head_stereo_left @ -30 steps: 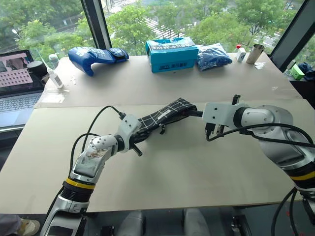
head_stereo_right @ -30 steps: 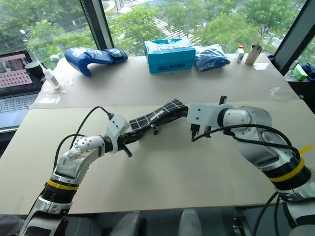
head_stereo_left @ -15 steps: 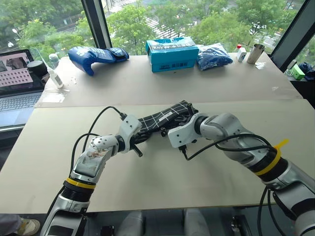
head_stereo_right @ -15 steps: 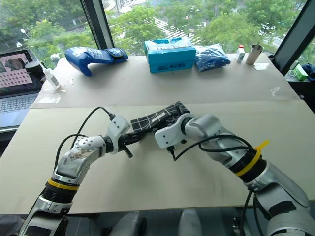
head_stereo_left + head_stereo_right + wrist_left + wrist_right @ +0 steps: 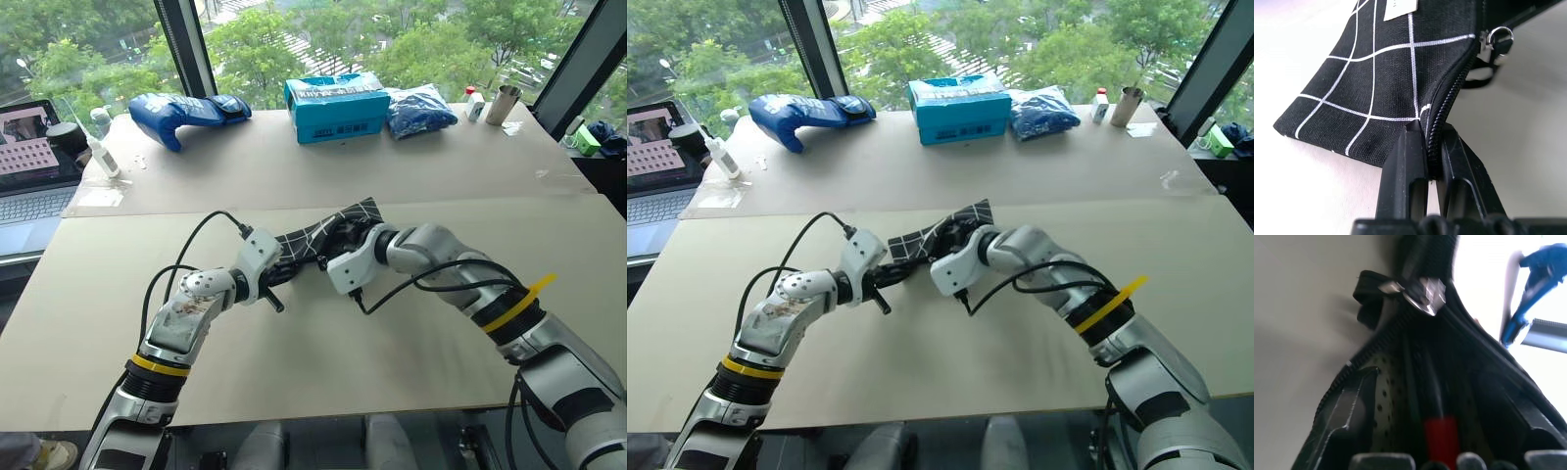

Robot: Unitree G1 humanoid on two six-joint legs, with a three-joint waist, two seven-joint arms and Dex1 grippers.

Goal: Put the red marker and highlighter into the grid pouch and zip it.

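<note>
L gripper (image 5: 1429, 147) clamped on grid pouch (image 5: 312, 238) zipper edge; R gripper (image 5: 1440, 431) fingers spread inside pouch mouth, red marker (image 5: 1440, 440) between them.

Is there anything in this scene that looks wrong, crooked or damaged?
Nothing looks damaged or spilled. The grid pouch is lifted and tilted off the table, its zipper open, because the left hand pinches its zipper edge. The red marker lies inside the open mouth, where the right hand works.
</note>
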